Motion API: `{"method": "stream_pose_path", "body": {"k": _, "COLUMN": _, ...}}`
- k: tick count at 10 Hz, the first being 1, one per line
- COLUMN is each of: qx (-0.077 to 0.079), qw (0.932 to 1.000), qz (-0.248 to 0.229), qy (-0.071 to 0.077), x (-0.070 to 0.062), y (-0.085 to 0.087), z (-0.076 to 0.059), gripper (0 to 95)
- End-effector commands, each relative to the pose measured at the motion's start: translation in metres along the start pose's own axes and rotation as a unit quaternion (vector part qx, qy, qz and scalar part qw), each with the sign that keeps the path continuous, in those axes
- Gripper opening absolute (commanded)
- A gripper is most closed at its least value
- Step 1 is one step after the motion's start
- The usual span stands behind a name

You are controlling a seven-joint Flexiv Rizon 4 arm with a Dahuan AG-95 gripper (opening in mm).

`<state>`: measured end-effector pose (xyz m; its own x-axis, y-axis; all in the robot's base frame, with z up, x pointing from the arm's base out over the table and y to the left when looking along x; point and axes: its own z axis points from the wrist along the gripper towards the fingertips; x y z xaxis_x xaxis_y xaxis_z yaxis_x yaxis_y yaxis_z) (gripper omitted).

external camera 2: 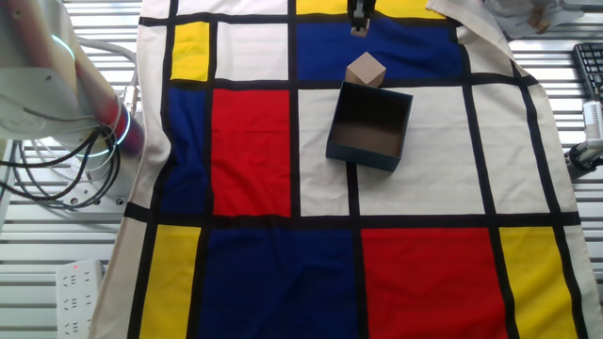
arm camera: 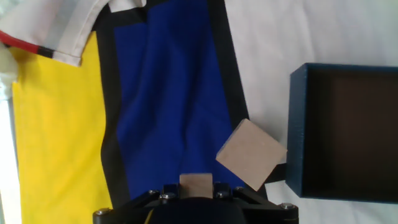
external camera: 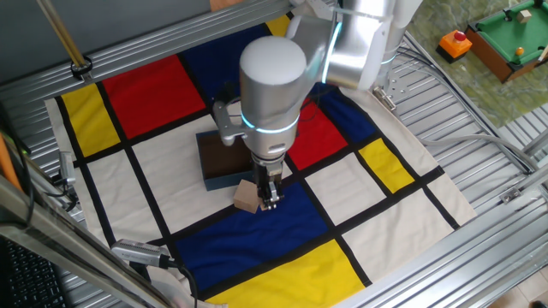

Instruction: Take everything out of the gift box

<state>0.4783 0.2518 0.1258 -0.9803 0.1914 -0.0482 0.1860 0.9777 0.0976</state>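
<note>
The navy gift box (external camera: 224,158) (external camera 2: 369,127) (arm camera: 342,130) stands open on the patterned cloth, and its dark brown inside shows nothing in it. The larger tan cube (external camera: 247,197) (external camera 2: 366,69) (arm camera: 250,154) lies on the cloth just outside the box, touching or nearly touching its wall. My gripper (external camera: 270,201) (external camera 2: 359,24) (arm camera: 196,186) hangs low over the blue patch beside that cube. It is shut on the small tan cube (arm camera: 196,182), which sits between the jaws in the hand view.
An orange object with a red button (external camera: 455,43) and a green toy pool table (external camera: 509,38) sit off the cloth at the far right. Metal frame rails surround the cloth. A keyboard (external camera 2: 589,71) and a power strip (external camera 2: 80,282) lie beyond the cloth's edges.
</note>
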Motion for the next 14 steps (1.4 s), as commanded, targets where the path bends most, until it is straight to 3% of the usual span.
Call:
{"method": "stream_pose_path", "body": {"k": 1, "qx": 0.002, "qw": 0.9998, "qz": 0.015, "qy": -0.015, "x": 0.0017, "y": -0.0025, "z": -0.0007, "gripper": 0.0}}
{"method": "stream_pose_path", "body": {"k": 5, "qx": 0.000, "qw": 0.9997, "qz": 0.017, "qy": -0.018, "x": 0.0017, "y": -0.0026, "z": -0.0007, "gripper": 0.0}}
{"method": "stream_pose_path", "body": {"k": 10, "qx": 0.032, "qw": 0.9990, "qz": 0.001, "qy": -0.032, "x": 0.0017, "y": -0.0026, "z": -0.0007, "gripper": 0.0}}
{"method": "stream_pose_path", "body": {"k": 14, "qx": 0.033, "qw": 0.9990, "qz": 0.000, "qy": -0.032, "x": 0.0006, "y": -0.0006, "z": -0.0011, "gripper": 0.0}}
